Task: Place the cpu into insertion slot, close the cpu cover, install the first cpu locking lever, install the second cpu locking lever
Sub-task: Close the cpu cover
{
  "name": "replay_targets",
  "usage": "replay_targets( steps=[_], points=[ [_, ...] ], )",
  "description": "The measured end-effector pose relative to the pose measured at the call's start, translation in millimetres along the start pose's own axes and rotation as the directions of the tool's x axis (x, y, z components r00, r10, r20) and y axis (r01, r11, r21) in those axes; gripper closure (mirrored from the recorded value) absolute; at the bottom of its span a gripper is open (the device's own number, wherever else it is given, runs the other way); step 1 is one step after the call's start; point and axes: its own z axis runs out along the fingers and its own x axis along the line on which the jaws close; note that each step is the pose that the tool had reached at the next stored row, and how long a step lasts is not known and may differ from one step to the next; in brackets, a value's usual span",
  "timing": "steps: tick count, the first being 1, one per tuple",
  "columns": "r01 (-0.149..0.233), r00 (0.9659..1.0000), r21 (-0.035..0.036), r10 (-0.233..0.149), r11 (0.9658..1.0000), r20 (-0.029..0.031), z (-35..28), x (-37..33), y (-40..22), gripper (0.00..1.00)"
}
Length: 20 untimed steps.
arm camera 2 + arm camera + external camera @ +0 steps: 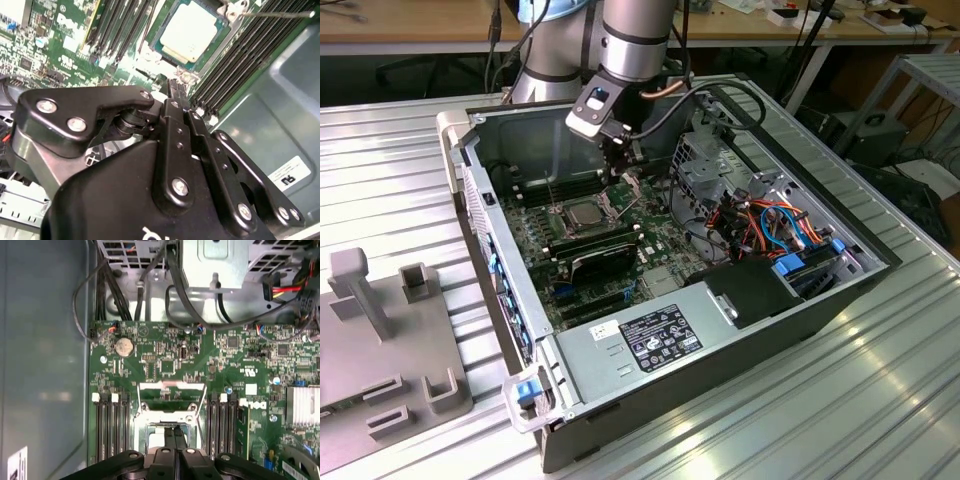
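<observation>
The tool (pixel 174 86) hangs over the motherboard (pixel 75 45) with its fingers drawn narrow and nothing seen between them. Just beyond its tips the cpu (pixel 192 31) lies flat in the insertion slot (pixel 156 44), silver top up. A thin wire lever (pixel 280 14) juts out past it.

cpu (pixel 189 31): flat square chip with a dull silver top, lay level and seated in the socket; also seen in the exterior view (pixel 582 212).
insertion slot (pixel 150 36): metal-rimmed square socket on the green board, occupied by the chip.
cpu cover (pixel 222 36): thin grey frame, appeared raised off the chip, standing open.
locking lever (pixel 280 14): thin metal rod, stood away from the socket corner, unlatched.
</observation>
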Motion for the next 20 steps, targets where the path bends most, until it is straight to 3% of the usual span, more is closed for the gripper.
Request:
replay_targets(
  steps=[2, 4, 6, 13, 18, 20],
  points=[
    [0.0, 1.0, 0.0, 0.0, 1.0, -0.0001, 0.1, 0.3, 3.7, 0.89],
    [0.0, 1.0, 0.0, 0.0, 1.0, 0.0, 0.3, 1.4, 12.3, 0.89],
    [0.0, 1.0, 0.0, 0.0, 1.0, -0.0001, 0.5, 2.2, 25.9, 0.89],
    [0.0, 1.0, 0.0, 0.0, 1.0, 0.0, 1.0, 3.6, 49.6, 0.89],
    [0.0, 1.0, 0.001, 0.0, 1.0, 0.0, 2.9, 3.9, 60.7, 0.89],
    [0.0, 1.0, 0.0078, 0.0, 1.0, -0.0002, 10.5, 4.3, 61.1, 0.89]
  ],
)
